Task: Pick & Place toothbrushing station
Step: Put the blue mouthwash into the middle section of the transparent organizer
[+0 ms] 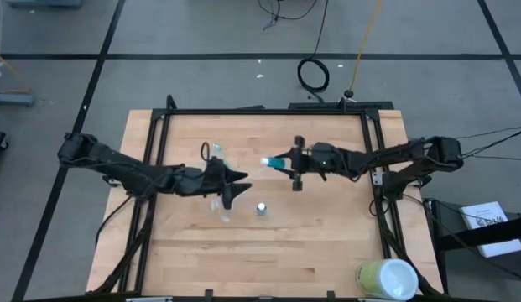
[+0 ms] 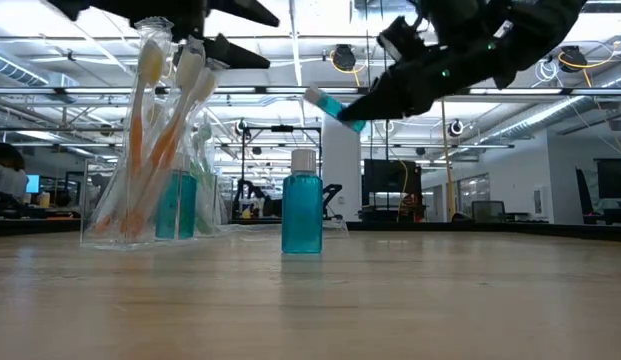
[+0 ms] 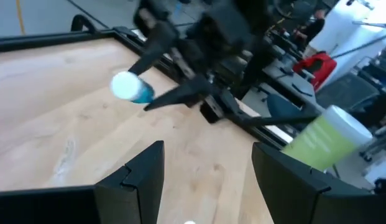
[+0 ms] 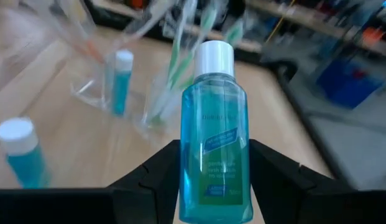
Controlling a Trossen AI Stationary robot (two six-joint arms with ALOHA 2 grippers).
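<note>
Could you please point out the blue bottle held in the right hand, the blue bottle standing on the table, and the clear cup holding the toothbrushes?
held blue bottle [image 4: 214, 146], right wrist view, middle of its body.
standing blue bottle [image 2: 302, 212], low view, its blue body.
clear cup [image 2: 115, 225], low view, lower wall.

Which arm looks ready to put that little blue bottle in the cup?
The right: its hand already grips the small blue white-capped bottle, aimed at the clear plastic cup. The left hand is open, empty.

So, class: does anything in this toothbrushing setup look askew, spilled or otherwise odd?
Nothing is spilled. The only oddity: one blue bottle is off the table, tilted in the right hand, while another stands upright beside the cup of brushes.
</note>
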